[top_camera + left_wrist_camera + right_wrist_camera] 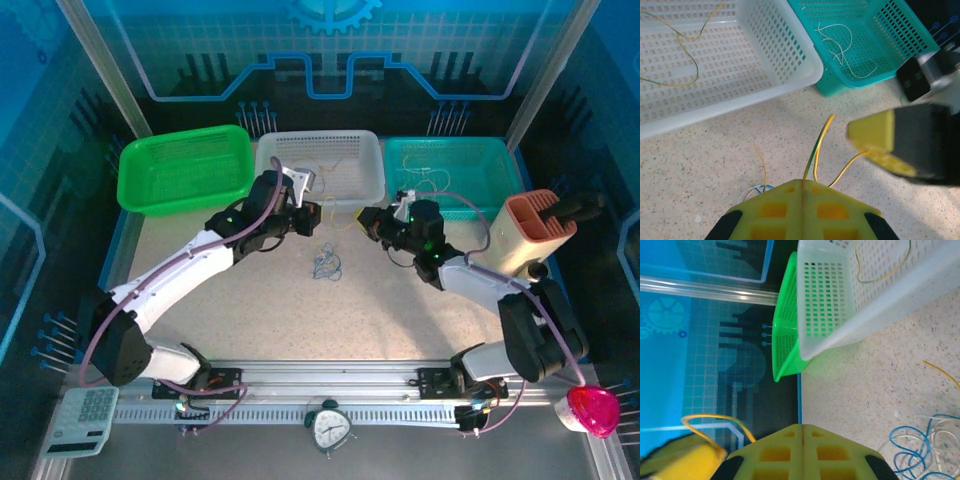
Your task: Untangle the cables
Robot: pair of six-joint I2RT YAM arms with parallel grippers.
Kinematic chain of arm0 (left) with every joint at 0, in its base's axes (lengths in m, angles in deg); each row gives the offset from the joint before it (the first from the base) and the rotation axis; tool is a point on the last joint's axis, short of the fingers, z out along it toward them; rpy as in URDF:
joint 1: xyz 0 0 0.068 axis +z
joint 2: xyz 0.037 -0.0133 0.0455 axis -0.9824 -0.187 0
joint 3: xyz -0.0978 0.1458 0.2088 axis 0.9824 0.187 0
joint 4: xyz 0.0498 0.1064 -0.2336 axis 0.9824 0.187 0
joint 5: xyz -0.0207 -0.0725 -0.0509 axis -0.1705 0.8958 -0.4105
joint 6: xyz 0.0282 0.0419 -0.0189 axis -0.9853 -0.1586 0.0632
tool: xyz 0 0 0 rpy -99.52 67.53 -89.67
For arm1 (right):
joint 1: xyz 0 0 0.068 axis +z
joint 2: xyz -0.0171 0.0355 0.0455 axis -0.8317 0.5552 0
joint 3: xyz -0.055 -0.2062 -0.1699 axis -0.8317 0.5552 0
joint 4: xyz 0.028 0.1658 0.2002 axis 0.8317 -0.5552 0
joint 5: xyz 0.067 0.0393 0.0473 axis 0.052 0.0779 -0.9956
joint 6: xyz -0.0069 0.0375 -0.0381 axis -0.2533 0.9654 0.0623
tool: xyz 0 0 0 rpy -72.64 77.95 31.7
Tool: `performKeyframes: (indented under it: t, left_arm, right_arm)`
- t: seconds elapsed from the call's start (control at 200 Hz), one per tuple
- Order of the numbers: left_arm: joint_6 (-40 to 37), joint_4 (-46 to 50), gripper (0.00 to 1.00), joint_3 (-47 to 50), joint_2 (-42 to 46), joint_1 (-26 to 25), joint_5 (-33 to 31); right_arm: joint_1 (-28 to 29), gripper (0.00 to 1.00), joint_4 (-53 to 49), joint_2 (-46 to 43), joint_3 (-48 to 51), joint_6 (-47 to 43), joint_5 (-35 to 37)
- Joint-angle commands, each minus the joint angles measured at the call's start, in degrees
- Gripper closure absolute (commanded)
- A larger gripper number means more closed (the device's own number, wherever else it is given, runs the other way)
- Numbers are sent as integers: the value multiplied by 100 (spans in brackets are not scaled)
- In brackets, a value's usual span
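The job looks partly done: a yellow-tan strand [687, 60] already lies in the white basket [780, 50] and a whitish strand [840, 47] in the teal basket [900, 30], while the green basket [185, 175] seems to hold nothing (perhaps it awaits the blue ones). What is left is the small tangle [327, 263] of blue and whitish loops lying on the tabletop [400, 320], between the two arms and just in front of the baskets. The left gripper [802, 187] has its jaws pressed together on a yellow cable [820, 145], whose strands rise out from between the pads. One strand curves across to the right gripper [802, 432], whose jaws are also pressed together; whether they truly pinch that strand I cannot tell, since the tip is blurred in the left wrist view. My guess is that this cable is being drawn free of the tangle. The two grippers hang near each other above the tangle, so they crowd one another, and the white basket's wall stands just beyond them. A clock [330, 428] and a calculator [85, 418] sit at the near edge, well apart from the work.
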Motion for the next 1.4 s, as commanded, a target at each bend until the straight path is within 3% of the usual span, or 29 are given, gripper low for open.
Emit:
performKeyframes:
  t: [0.0,0.195,0.255,0.38,0.65,0.995,1.396]
  left_arm:
    - [157,-302,100,216,261,-30,-44]
    - [177,-532,100,448,373,-35,-6]
    - [172,-582,79,500,409,-29,-3]
    - [126,-691,52,659,596,-30,-5]
    - [-19,-1031,26,902,1187,-29,174]
    - [-111,-1532,21,542,1028,-85,1001]
    - [6,-1983,26,736,545,-381,907]
  right_arm:
    - [-68,100,-1195,-634,-848,-1013,169]
    - [-54,100,-2627,-889,-2022,-2022,292]
    - [-40,100,-2824,-864,-2243,-2178,292]
    - [8,100,-3222,-826,-2731,-2523,245]
    - [448,100,-4272,-661,-4204,-3457,309]
    - [954,100,-4793,-235,-5768,-3804,345]
    - [1102,100,-5075,178,-7266,-3872,272]
